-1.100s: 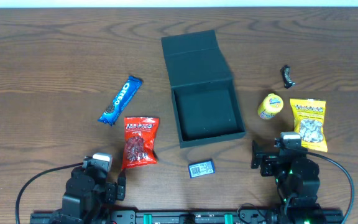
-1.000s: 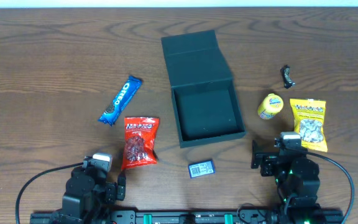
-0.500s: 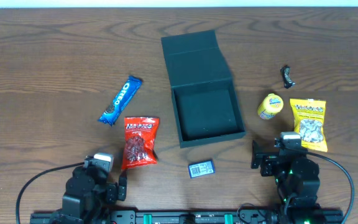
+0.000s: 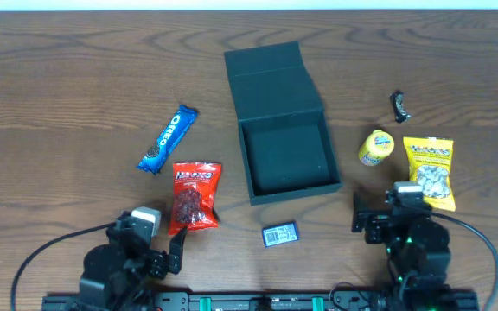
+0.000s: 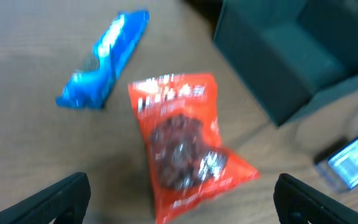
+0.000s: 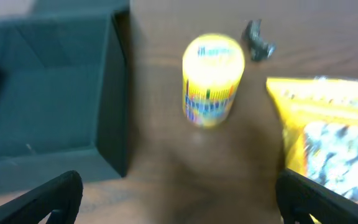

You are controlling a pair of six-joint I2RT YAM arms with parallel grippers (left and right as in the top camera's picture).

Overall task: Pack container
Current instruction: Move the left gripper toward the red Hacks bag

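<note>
The container [image 4: 294, 195], a dark green-black square box, lies open mid-table with its flap lid [image 4: 273, 79] folded back. In the left wrist view its corner [image 5: 278, 68] shows at the top right. My left gripper [image 5: 182, 199] is open near the table's front edge, and a red snack packet [image 5: 182, 143] lies just ahead of and between its fingers, untouched. My right gripper [image 6: 179, 196] is open and empty over bare wood. The container's wall [image 6: 120, 93] is to its left, a yellow cup [image 6: 212, 78] is ahead and a yellow snack bag [image 6: 328, 134] is to its right.
A blue Oreo pack [image 4: 168, 138] lies left of the red packet [image 4: 196, 196]. A small barcode-labelled packet [image 4: 280, 234] sits in front of the container. A small black object [image 4: 399, 106] lies behind the yellow cup [image 4: 375, 147] and the yellow bag [image 4: 430, 171].
My left arm has shifted slightly right, toward the red packet. My right arm has edged a little upward. No object has moved.
</note>
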